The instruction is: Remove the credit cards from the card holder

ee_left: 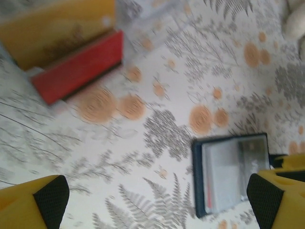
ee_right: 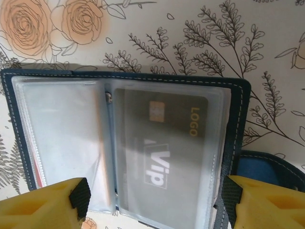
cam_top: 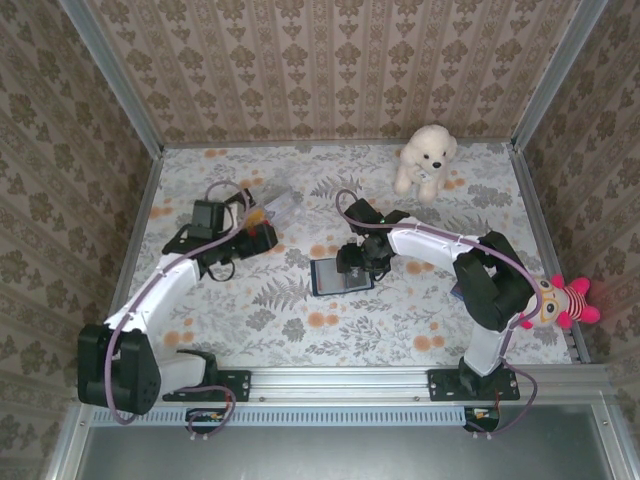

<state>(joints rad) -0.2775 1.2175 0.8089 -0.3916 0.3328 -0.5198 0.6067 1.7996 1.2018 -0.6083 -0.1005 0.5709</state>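
The card holder (cam_top: 342, 275) lies open on the floral cloth, a navy wallet (ee_right: 238, 114) with clear grey sleeves. A black card (ee_right: 162, 143) marked "LOGO" and "Vip" sits inside the right-hand sleeve. A thin red edge (ee_right: 36, 167) shows at the left sleeve's side. My right gripper (ee_right: 156, 200) hovers just over the wallet, open, its pads (ee_right: 80, 198) straddling the black card's sleeve. A yellow-orange card (ee_left: 57, 28) and a red card (ee_left: 78, 67) lie on the cloth by the left arm. My left gripper (ee_left: 157, 202) is open and empty, with the wallet (ee_left: 231, 171) off to its right.
A clear plastic box (cam_top: 283, 203) lies just beyond the left gripper (cam_top: 248, 238). A white plush dog (cam_top: 425, 158) sits at the back right. A pink-hatted doll (cam_top: 565, 300) rests at the right wall. Patterned walls enclose the table.
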